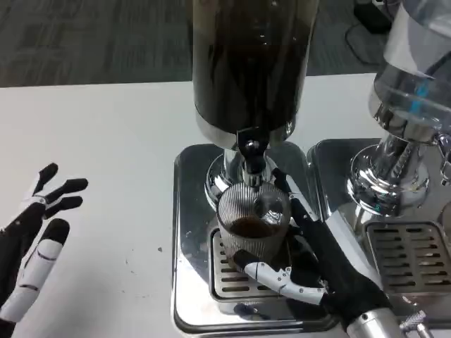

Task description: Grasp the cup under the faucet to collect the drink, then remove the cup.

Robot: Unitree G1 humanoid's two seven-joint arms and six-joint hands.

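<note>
A ribbed clear glass cup is held above the slotted metal drip grate of a polished chrome dispenser base, directly beneath a short black faucet. The cup's wall is fluted with fine vertical ridges, and a shallow pool of dark brown drink lies inside it. The right hand, black across its palm side with white and black fingers, is wrapped around the cup: one white finger curls across the front of the cup near its foot, while others run up its right side, so the hand grips the glass. Above the faucet rises a tall cylindrical transparent tank filled with dark liquid, seated in a shiny chrome collar and narrowing to a mirror-bright pedestal. To the right stands a second dispenser with a clear, pale tank on its own chrome pedestal and slotted grate; blue marks on its tank are too blurred to read. The left hand rests over the matte white table at the left, well apart from the machines, fingers spread and holding nothing.
</note>
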